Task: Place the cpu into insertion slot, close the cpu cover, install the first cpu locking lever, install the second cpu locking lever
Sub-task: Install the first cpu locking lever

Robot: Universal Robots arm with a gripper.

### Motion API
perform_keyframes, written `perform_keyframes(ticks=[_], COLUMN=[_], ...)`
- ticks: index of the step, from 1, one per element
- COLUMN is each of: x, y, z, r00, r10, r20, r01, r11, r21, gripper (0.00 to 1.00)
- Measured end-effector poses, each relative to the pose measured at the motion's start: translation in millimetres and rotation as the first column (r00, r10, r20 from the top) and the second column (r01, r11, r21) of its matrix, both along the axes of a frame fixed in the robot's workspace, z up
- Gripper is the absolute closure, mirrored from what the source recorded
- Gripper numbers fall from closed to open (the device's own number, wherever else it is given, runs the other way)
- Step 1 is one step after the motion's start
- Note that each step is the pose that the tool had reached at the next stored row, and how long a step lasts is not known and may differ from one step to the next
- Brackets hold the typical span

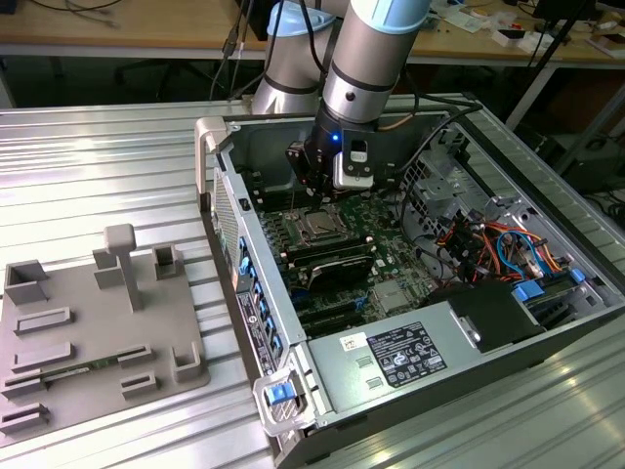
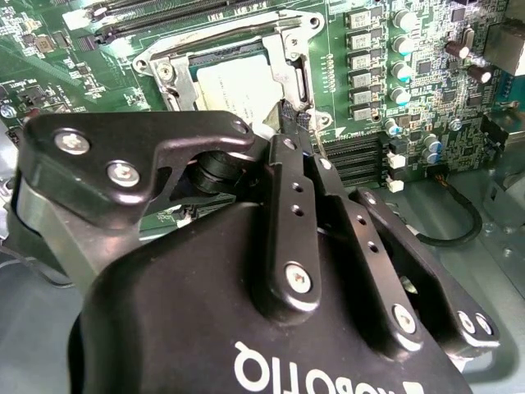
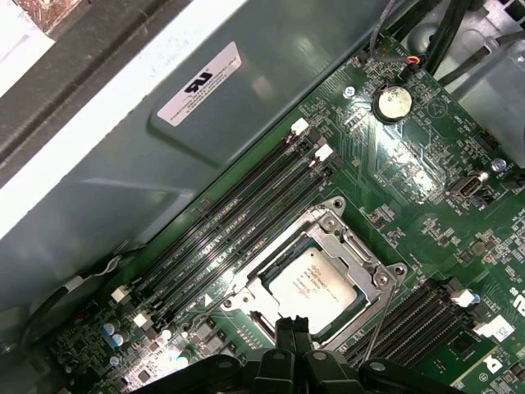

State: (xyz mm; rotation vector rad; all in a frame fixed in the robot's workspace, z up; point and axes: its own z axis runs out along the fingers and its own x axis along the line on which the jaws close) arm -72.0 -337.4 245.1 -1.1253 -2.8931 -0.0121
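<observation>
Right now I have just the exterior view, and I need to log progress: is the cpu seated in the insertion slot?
Observer: Yes. In the first wrist view the cpu lies flat in the insertion slot, silver face up.
Operator: And the cpu cover?
Observer: The cpu cover appears to lie down around the cpu, which shows through its cut-out.
Operator: What about the gripper?
Observer: The gripper has its fingers together, with the tips at the insertion slot's rim.
</observation>
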Motion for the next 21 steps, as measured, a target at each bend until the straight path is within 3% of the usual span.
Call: perform_keyframes(ticks=[4, 10, 15, 16, 17, 19, 20, 21], x=[-0.1, -0.1, -0.2, -0.2, -0.2, -1.1, -3.3, -5.3], y=[-0.1, -0.1, -0.1, -0.1, -0.1, -0.1, -0.1, -0.2], z=[0.2, 9.0, 11.5, 11.5, 11.4, 10.7, 10.7, 10.7], r00=[0.9981, 0.9971, 0.9945, 0.9931, 0.9909, 0.9866, 0.9855, 0.9854], r10=[0.061, 0.076, 0.105, 0.117, 0.135, 0.163, 0.169, 0.170], r20=[0.0000, 0.0000, 0.0003, 0.0006, 0.0019, 0.0073, 0.0092, 0.0094], r01=[-0.061, -0.076, -0.105, -0.117, -0.135, -0.163, -0.169, -0.170], r11=[0.9981, 0.9971, 0.9945, 0.9931, 0.9907, 0.9851, 0.9834, 0.9832], r21=[0.0017, 0.0033, 0.0054, 0.0089, 0.0184, 0.0540, 0.0651, 0.0655], gripper=[0.89, 0.89, 0.89, 0.89, 0.89, 0.89, 0.89, 0.89])
